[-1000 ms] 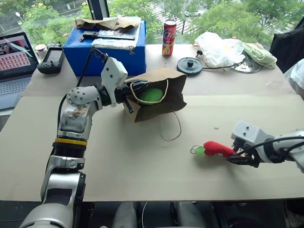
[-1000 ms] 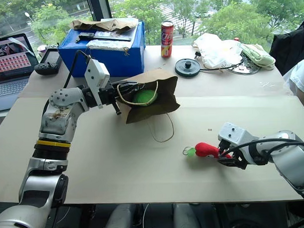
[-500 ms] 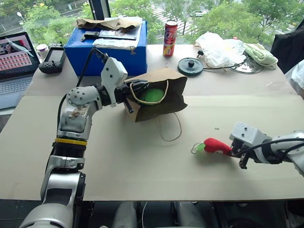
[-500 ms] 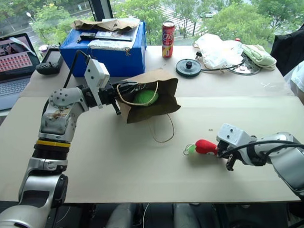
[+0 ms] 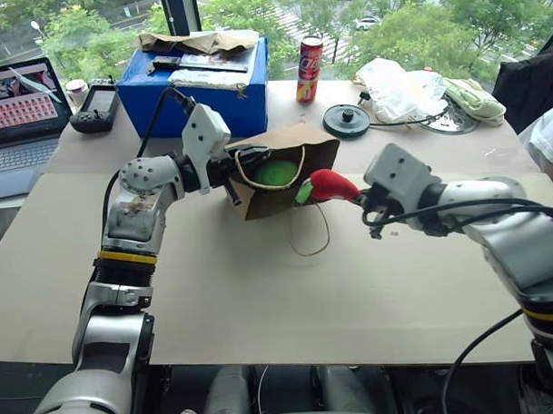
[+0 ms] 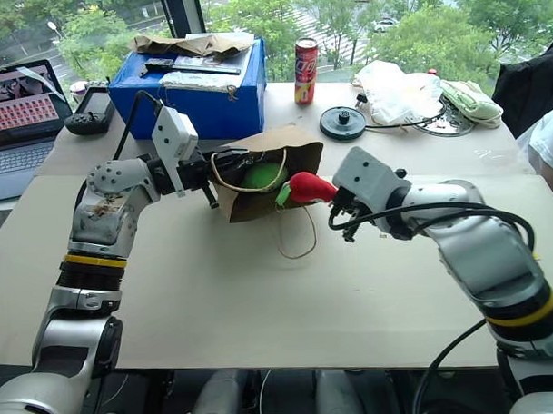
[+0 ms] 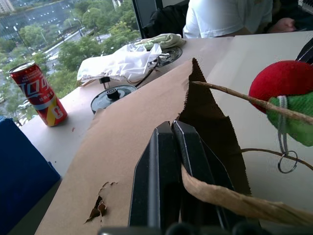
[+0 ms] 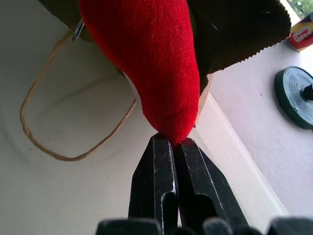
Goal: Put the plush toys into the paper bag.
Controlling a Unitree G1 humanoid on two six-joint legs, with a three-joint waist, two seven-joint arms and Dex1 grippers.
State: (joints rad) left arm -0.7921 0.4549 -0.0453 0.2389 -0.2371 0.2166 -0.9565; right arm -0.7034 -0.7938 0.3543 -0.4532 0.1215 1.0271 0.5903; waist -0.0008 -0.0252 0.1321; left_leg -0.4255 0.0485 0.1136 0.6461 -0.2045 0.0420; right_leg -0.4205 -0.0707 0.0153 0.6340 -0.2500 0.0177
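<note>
One red pepper toy (image 5: 330, 184) at the paper bag (image 5: 319, 165) mouth's edge.

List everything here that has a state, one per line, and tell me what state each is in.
paper bag: on its side, mouth held open.
green plush toy: inside the bag.
red pepper toy: off the table, at the bag's mouth.
left gripper: shut on the bag's rim.
right gripper: shut on the pepper's tip.
soda can: upright.
laptop: open, screen on.

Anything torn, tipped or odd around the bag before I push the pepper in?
Yes: the paper bag has a small ragged tear in its side wall near the left gripper, seen in the left wrist view. Otherwise nothing stands out.
</note>
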